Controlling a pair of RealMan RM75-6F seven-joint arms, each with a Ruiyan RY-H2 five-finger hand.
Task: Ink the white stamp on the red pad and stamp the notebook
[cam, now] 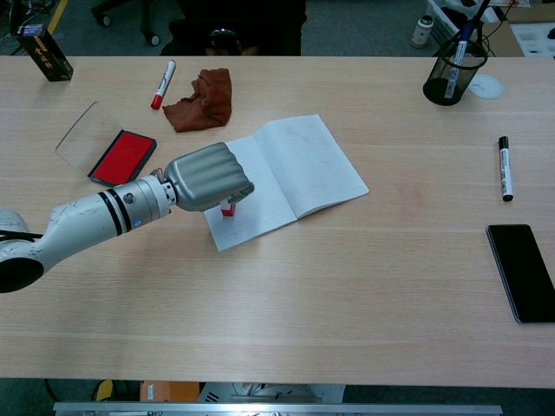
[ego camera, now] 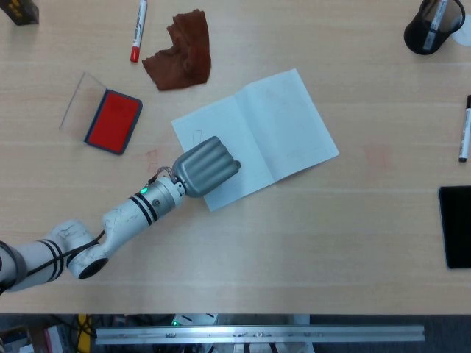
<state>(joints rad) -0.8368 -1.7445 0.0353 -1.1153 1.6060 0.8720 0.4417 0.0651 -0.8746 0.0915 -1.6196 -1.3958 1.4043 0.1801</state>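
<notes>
My left hand [ego camera: 206, 166] [cam: 208, 176] is curled over the left page of the open notebook [ego camera: 283, 125] [cam: 303, 165], near its front corner. In the chest view the white stamp [cam: 228, 209] pokes out under the fingers, its red base down on the page. The head view hides the stamp beneath the hand. A faint stamped outline [ego camera: 196, 136] shows on the page just behind the hand. The red ink pad [ego camera: 113, 120] [cam: 122, 156] lies open to the left, its clear lid [ego camera: 76, 101] [cam: 76, 127] beside it. My right hand shows in neither view.
A brown cloth [ego camera: 180, 51] [cam: 201, 100] and a red marker [ego camera: 138, 29] [cam: 162, 83] lie behind the notebook. At the right are a black pen cup [ego camera: 432, 26] [cam: 451, 74], a black marker [ego camera: 465, 129] [cam: 504, 167] and a black phone [ego camera: 456, 226] [cam: 522, 272]. A dark box [cam: 42, 50] stands far left.
</notes>
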